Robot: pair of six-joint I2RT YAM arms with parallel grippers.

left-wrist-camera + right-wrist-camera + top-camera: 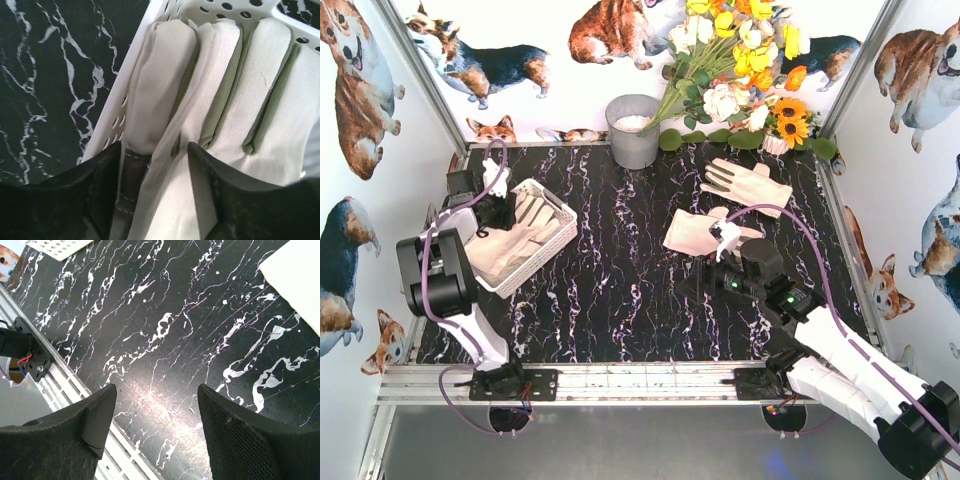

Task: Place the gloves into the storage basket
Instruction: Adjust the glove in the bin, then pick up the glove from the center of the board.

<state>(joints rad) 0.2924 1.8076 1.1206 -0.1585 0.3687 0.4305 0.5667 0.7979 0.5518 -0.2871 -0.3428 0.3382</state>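
Note:
The white slotted storage basket (542,262) stands at the left of the table with cream gloves (515,245) lying in it. My left gripper (500,205) hovers over the basket's far end. In the left wrist view its jaws (154,150) are open, with loose glove fabric (260,100) between and under them beside the basket wall (131,80). Two more gloves lie on the right: one (745,183) at the back and one (695,232) nearer. My right gripper (712,272) is open and empty over bare tabletop (157,390). A glove edge (300,285) shows at the upper right of its wrist view.
A grey metal bucket (633,130) stands at the back centre. Beside it at the back right is a bunch of artificial flowers (740,70). An aluminium rail (620,380) runs along the near edge. Walls printed with dogs enclose the table.

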